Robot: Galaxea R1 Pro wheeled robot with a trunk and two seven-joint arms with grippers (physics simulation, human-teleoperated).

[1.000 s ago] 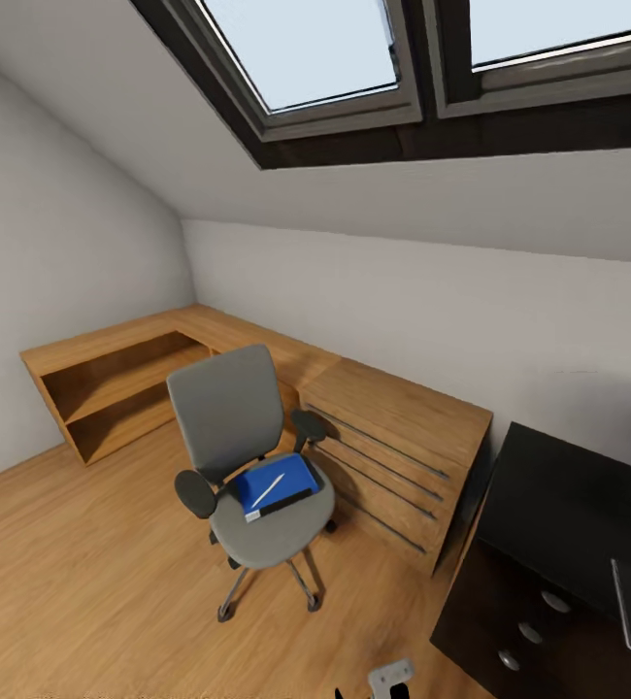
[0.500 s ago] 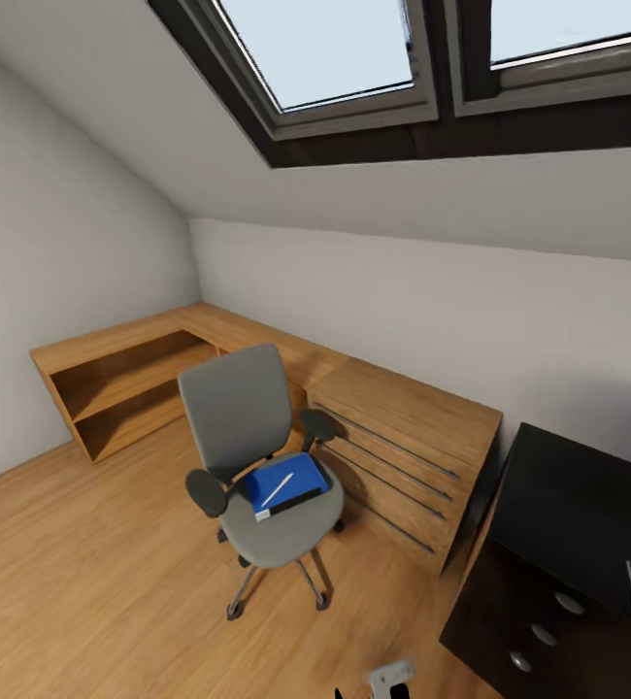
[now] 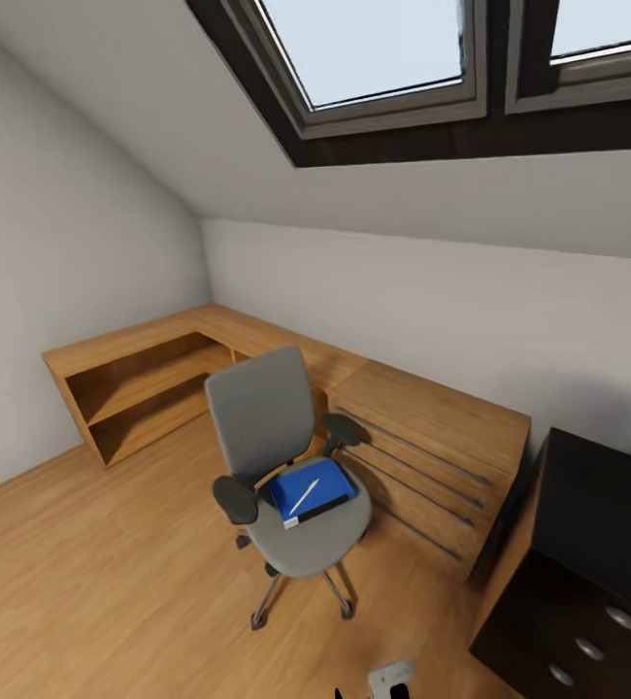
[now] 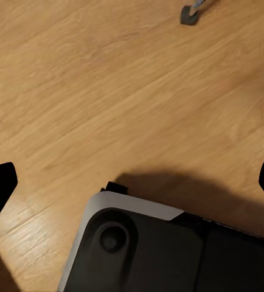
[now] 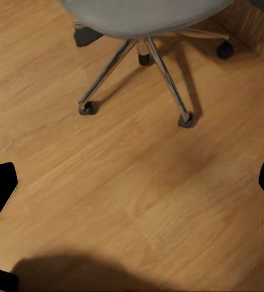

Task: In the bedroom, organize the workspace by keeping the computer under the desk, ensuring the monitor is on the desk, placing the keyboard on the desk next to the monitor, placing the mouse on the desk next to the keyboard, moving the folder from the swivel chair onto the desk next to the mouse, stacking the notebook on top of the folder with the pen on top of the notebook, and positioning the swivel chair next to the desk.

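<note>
Swivel chair (image 3: 291, 485) holds the blue folder (image 3: 314, 488) with a pen (image 3: 304, 497); both pincers spread, empty; approach squarely until near enough to lift the folder flat

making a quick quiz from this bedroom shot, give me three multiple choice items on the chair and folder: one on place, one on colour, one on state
1. Where does the folder lie?
A. on the wood floor
B. on the seat of the swivel chair
C. on the black desk

2. What colour is the folder?
A. red
B. green
C. bright blue

3. How do the right gripper's jaws stand?
A. spread wide with nothing between them
C. shut on the folder
B. shut on a chair leg

Answers:
1. B, the folder rests flat on the swivel chair, with a thin white pen lying on top of it.
2. C, its cover is bright blue against the grey seat.
3. A, in the right wrist view the right gripper has its dark tips at opposite edges of the picture, with bare floor between them.
</note>
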